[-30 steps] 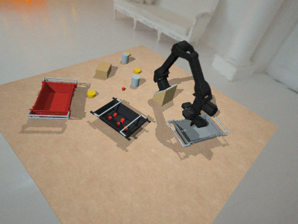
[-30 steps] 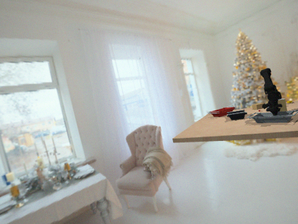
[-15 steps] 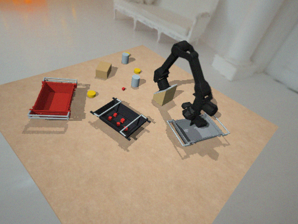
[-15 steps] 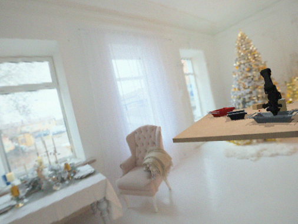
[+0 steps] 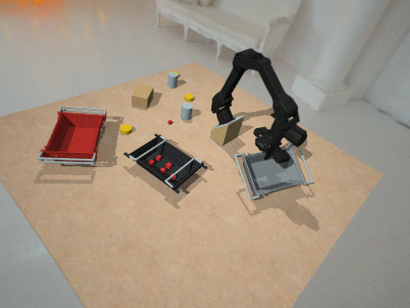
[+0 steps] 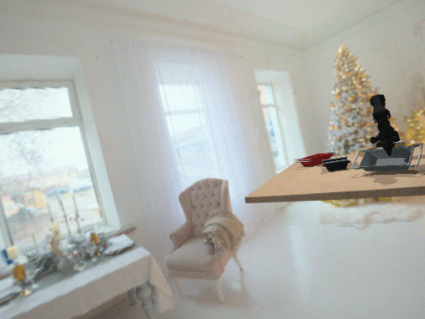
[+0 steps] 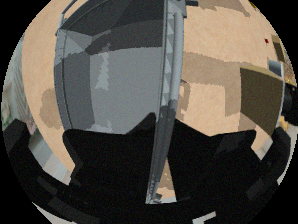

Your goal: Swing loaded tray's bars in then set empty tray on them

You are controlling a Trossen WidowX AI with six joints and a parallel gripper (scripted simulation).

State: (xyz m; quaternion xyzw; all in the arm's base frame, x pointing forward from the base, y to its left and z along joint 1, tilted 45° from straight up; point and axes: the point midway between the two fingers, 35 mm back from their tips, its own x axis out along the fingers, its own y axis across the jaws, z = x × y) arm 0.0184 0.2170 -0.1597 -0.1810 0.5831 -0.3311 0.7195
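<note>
The loaded black tray (image 5: 176, 151) (image 6: 336, 164) stands on the table with red blocks (image 5: 168, 165) inside. Its two wire bars lie across its top, one bar (image 5: 149, 149) near the left end and one bar (image 5: 182, 172) near the right. The empty grey tray (image 5: 263, 178) (image 6: 371, 163) (image 7: 125, 85) is right of it in the top view, its bars swung outward. My gripper (image 5: 273, 153) (image 6: 389, 152) (image 7: 157, 117) is shut on the far side wall of the grey tray. The tray hangs a little above the table, apparently tilted, with its shadow below. The fingertips are partly hidden.
An empty red tray (image 5: 79, 139) (image 6: 316, 159) stands at the left. A tan wedge (image 5: 228, 131) stands between the black tray and the arm's base. Farther back are a tan box (image 5: 142, 97), grey cylinders (image 5: 186, 111), yellow discs (image 5: 125, 130) and a loose red block (image 5: 169, 121).
</note>
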